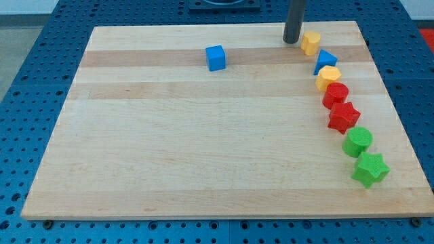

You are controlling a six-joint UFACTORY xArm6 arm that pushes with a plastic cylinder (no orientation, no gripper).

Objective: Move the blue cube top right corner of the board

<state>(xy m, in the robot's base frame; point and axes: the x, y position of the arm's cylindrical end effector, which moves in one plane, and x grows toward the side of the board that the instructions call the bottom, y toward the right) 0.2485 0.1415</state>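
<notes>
1. The dark rod comes straight down from the view's top edge, upright, and my tip [291, 42] rests on the wooden board [203, 163] near its top right corner.
2. The arm carries no claw: it ends only in this plain rod, so nothing opens, closes or clamps.
3. My tip stands just to the left of a yellow block [310, 43], very close to it; whether the two touch cannot be told.
4. The blue cube [215, 57] sits alone near the board's top edge, a little left of centre, well apart from my tip and to its left.
5. A curved row of blocks runs down the board's right side: the yellow block at the top, then a blue triangular block [325, 61], a second yellow block [328, 76], a red rounded block [335, 94], a red star-like block [344, 116], a green rounded block [357, 141] and a green star-like block [370, 169].
6. Neighbours in the row overlap or touch in this view, so some outlines are partly hidden.
7. The rod's upper part and the whole arm are cut off by the view's top edge.
8. The exact shapes of the two yellow blocks are hard to make out.
</notes>
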